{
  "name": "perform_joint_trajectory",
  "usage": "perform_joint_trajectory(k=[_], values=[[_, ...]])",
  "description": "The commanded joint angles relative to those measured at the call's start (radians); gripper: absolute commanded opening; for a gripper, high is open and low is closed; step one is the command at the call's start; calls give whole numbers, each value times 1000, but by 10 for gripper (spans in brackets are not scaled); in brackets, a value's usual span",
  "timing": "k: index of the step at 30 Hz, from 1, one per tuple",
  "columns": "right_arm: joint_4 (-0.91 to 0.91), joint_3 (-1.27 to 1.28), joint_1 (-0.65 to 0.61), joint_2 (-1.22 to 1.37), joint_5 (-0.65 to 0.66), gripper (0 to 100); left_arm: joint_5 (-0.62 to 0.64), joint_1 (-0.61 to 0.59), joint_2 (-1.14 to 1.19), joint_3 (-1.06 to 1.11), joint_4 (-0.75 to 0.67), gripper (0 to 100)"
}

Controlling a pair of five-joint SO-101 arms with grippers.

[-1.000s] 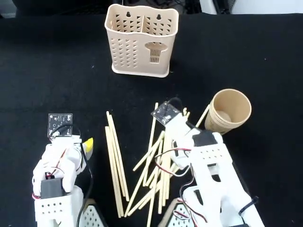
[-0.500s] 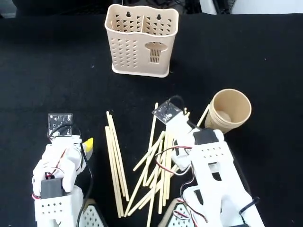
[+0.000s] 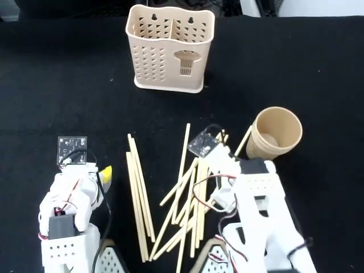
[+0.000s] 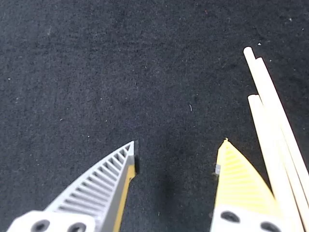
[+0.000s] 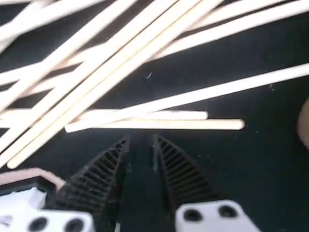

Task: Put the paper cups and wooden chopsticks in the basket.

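Nothing is in the basket (image 3: 170, 48) yet, so I judge I am at the very start: the first pick from the wooden chopsticks (image 3: 182, 193). They lie in a loose, crossed heap on the black desk (image 3: 68, 85) between my two arms, with a straighter bundle on the side nearer my left arm. The nested paper cups (image 3: 274, 135) stand upright just beyond the heap on my right side, well apart from the basket, which stands upright at the far edge with its two compartments open to the top.

My right gripper (image 5: 141, 140) hangs low over the heap with its fingers drawn almost together, only a thin slot between them and nothing in it, as far as this angle lets me judge. Two chopsticks (image 5: 159, 124) lie crosswise just ahead of its tips. My left gripper (image 4: 178, 142) rests over bare desk with its fingers spread and empty, the bundle's ends (image 4: 270, 106) just beside the yellow finger.

The next move calls for my right fingers to part, settle astride one or two sticks at the edge of the heap where they cross least, and pinch near the middle so they lift level and do not drag the rest
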Motion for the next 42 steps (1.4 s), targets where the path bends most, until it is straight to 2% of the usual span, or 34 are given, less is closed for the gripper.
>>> perform_joint_trajectory(k=[1, 7, 12, 23, 32, 38, 42], values=[[-60, -33, 15, 117, -49, 99, -2, 10, -8, 16, 2, 275], [-71, -185, 15, 349, -49, 71, -2, 12, -8, 16, 0, 275], [-63, -265, 2, 404, -58, 51, -2, 13, -8, 16, -3, 275], [-71, -354, -275, 412, -262, 65, -2, 13, -8, 16, -2, 275], [-71, -455, -287, 414, -290, 88, -2, 13, -8, 16, 0, 275], [-48, -509, -287, 412, -410, 90, -2, 13, -8, 16, 0, 275], [-15, -509, -282, 406, -417, 137, -2, 13, -8, 16, 0, 275]])
